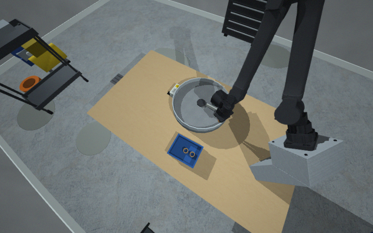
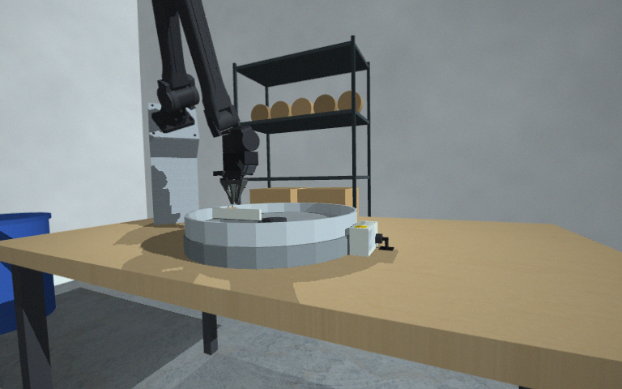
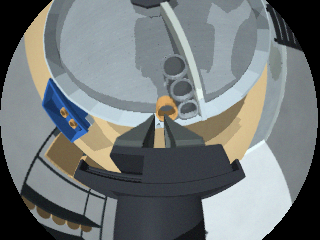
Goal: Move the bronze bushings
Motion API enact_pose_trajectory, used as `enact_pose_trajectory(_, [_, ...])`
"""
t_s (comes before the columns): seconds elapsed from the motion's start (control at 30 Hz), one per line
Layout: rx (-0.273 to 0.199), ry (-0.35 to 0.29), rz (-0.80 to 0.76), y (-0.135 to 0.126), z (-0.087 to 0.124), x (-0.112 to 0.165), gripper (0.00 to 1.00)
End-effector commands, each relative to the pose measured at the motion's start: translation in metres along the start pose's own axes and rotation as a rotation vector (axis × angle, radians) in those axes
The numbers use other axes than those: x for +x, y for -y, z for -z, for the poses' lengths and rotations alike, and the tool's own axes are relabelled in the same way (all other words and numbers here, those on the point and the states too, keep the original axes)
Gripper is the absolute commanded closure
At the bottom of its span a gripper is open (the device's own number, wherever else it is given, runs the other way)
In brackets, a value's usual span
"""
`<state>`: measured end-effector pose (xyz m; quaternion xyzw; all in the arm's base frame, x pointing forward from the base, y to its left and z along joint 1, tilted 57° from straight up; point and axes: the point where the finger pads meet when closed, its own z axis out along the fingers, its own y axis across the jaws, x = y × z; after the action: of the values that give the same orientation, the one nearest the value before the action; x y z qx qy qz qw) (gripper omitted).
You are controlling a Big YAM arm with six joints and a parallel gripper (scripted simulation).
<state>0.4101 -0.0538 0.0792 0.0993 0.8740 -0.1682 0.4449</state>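
The grey turntable (image 1: pixel 199 104) (image 3: pixel 182 86) holds a bronze bushing (image 3: pixel 164 103) at its near rim, beside three grey steel bushings lined up along a white sweeper bar (image 3: pixel 182 43). My gripper (image 3: pixel 159 118) hangs just above the bronze bushing, fingers nearly together with only a narrow gap and nothing between them. In the side view its tips (image 2: pixel 234 200) stand just over the rim. The blue crate (image 1: pixel 185 150) lies on the table in front of the turntable, and two bronze bushings (image 1: pixel 189 152) lie inside it.
A white control box (image 2: pixel 363 237) is fixed to the turntable's side. The robot's grey base block (image 1: pixel 305 159) stands at the table's right. A black shelf rack (image 2: pixel 312 123) stands behind the table, and a cart (image 1: pixel 35 68) stands on the floor to the left.
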Motion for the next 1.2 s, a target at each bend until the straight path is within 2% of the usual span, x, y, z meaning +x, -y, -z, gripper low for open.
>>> enact_pose_trajectory(0.0, [-0.014,0.025,0.007,-0.0038,0.0057,-0.0073,0.88])
enact_pose_trajectory(1.17, [-0.008,0.017,-0.002,-0.0033,0.0059,-0.0068,0.88])
